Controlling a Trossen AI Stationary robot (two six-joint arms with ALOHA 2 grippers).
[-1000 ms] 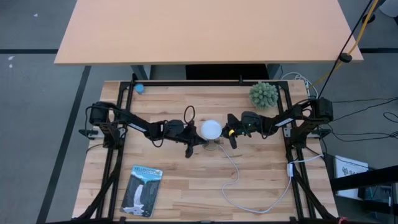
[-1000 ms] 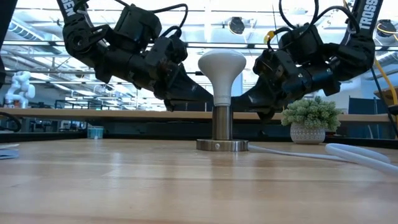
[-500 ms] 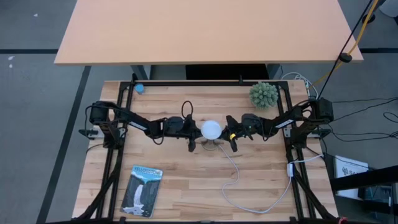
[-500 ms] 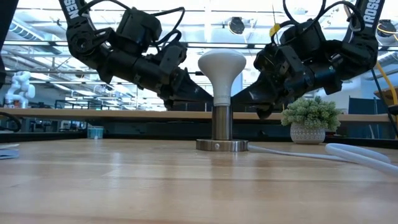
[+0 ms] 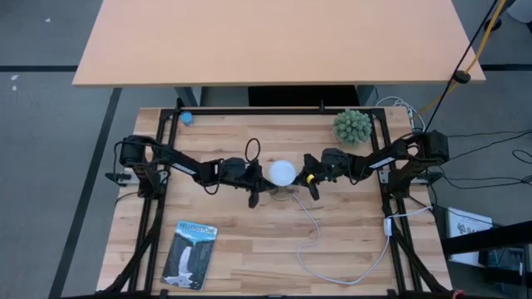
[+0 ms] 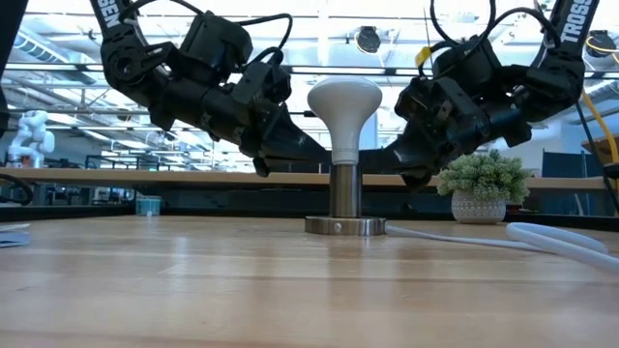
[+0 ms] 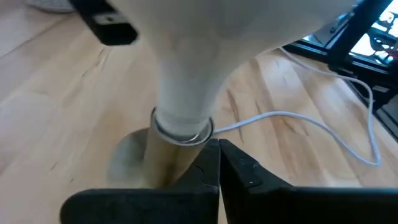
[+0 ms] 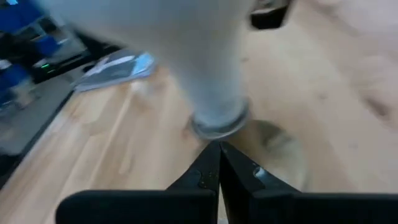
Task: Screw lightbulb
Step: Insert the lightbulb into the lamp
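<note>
Overhead, arm (image 6: 571, 29) lettering reads "TROSSEN" (partly cut off).

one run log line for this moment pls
lightbulb: upright in socket | left gripper: shut, at bulb neck, no grip | right gripper: shut, opposite side | table: Yellowstone book, plant

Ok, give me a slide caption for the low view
White lightbulb standing upright in its socket, flanked by the left tool and right tool, both shut.

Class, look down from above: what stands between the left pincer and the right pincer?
In the high view, the lightbulb stands upright in its socket between the shut left pincer and shut right pincer.
</note>
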